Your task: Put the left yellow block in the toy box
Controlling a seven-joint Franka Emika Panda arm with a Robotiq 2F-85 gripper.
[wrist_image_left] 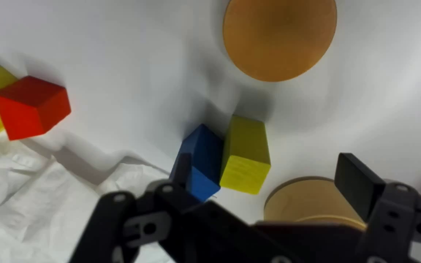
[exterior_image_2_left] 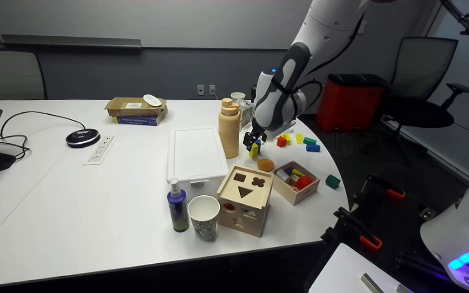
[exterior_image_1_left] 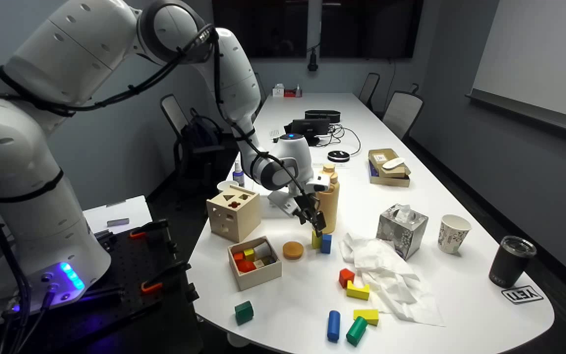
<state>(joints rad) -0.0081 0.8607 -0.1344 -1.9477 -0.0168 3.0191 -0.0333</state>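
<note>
The black two-fingered claw [wrist_image_left: 266, 171] hangs over its target with jaws apart, gripping nothing, which suits a grasp not yet made. The target, a small plain yellow toy block [wrist_image_left: 247, 153], stands upright on the smooth white counter [exterior_image_1_left: 302, 295], a pose that probably helps, since it offers tall sides to squeeze. In the wrist view a small blue toy block [wrist_image_left: 201, 160] stands at its nine o'clock, so near that contact cannot be told, and the finger [wrist_image_left: 185, 171] on that side overlaps the blue one in sight; closing like this could trap both, so turning the jaws onto the faces at twelve and six o'clock may be safer. In an exterior view, clocked from the yellow block, a tall tan bottle [exterior_image_1_left: 331, 204] stands at about one o'clock, perhaps crowding such a turn, and the light natural-wood cube-shaped toy box [exterior_image_1_left: 243, 216] sits between nine and ten o'clock. Its cut-out shape holes include three facing up, presumably so that a block can drop in from above; which hole suits the yellow block is not clear.
</note>
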